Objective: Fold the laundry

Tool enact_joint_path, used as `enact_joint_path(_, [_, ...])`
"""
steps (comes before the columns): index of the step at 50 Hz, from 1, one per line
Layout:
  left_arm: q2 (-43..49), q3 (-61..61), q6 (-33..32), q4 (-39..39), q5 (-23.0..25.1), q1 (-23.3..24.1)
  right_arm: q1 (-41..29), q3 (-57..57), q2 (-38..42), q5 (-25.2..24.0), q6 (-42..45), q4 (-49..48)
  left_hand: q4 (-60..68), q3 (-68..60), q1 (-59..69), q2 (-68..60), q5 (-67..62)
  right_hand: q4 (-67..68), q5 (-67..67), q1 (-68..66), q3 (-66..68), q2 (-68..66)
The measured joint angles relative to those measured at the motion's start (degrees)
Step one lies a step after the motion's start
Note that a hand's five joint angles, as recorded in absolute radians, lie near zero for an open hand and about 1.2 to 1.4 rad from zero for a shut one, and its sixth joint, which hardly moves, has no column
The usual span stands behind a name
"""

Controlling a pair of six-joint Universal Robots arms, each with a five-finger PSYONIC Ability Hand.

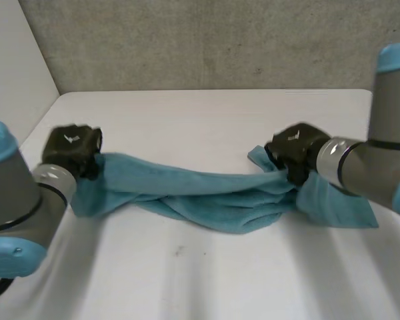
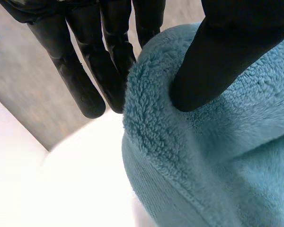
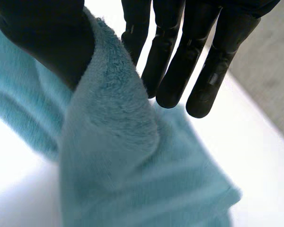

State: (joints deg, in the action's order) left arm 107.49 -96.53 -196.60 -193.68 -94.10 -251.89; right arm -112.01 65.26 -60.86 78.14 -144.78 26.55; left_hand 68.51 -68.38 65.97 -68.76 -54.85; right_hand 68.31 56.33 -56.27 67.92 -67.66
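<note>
Left arm (image 1: pixel 13 200): reaches in from the near left side, left hand (image 1: pixel 72 148) at one end of the towel (image 1: pixel 207 193), straight fingers (image 2: pixel 80 85) and thumb (image 2: pixel 213 66) pinching a fold between them. Right arm (image 1: pixel 373 167): reaches in from the right, right hand (image 1: pixel 293 150) near the towel's other end, straight fingers (image 3: pixel 173 71) opposing the thumb (image 3: pixel 42 38), cloth pinched between.

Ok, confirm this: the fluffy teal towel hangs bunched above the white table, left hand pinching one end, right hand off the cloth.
No. The right hand holds the fluffy teal towel too: the right wrist view shows its thumb and fingers pinching the other end. Otherwise correct: it hangs bunched above the white table, left hand pinching one end.
</note>
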Motion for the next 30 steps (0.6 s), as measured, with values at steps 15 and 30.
enact_joint_path(15, [7.67,26.21,0.16,-8.99,-0.28,1.57,0.42,-24.5,10.06,7.82,0.0,-22.68,0.0,-0.02,0.0,-0.01,0.0,0.0,0.0,0.0,0.05,0.0])
enact_joint_path(30, [-5.4,17.77,0.15,-31.81,-4.34,3.08,0.85,-3.54,-8.94,-5.12,-0.86,-40.2,0.0,-0.02,0.0,-0.02,0.0,0.0,0.4,0.0,0.08,0.0])
